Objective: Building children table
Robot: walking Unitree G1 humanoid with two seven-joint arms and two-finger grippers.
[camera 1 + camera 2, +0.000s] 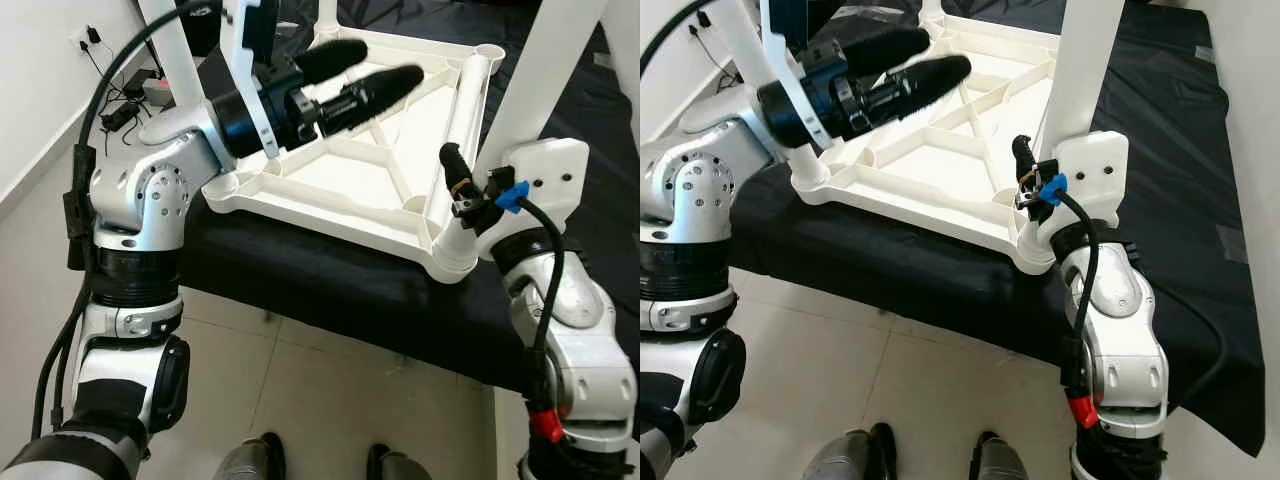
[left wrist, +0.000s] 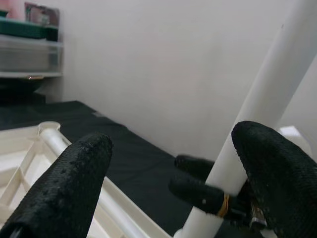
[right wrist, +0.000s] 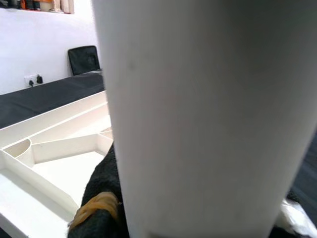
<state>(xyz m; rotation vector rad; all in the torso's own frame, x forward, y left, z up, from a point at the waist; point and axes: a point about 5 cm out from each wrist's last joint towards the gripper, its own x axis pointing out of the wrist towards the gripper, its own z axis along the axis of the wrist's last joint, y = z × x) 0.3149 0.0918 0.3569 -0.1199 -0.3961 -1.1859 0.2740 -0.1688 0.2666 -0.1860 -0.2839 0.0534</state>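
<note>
A white plastic table top (image 1: 330, 222) lies upside down on a black-covered platform. White legs stand up from its corners. My right gripper (image 1: 478, 190) is shut on the white leg (image 1: 545, 60) at the near right corner, low by its socket; one black finger (image 1: 455, 165) presses the leg's inner side. In the right wrist view that leg (image 3: 198, 109) is very close, with a finger (image 3: 101, 198) against it. My left gripper (image 1: 385, 62) hovers open over the ribbed underside, holding nothing, its fingers (image 2: 64, 188) pointing at the held leg (image 2: 267, 99).
Another leg (image 1: 178, 55) rises at the near left corner beside my left arm. The platform's black front edge (image 1: 330, 290) drops to a tiled floor (image 1: 320, 400). A wall socket with cables (image 1: 95, 45) is at the left. A person's feet (image 1: 265, 460) stand below.
</note>
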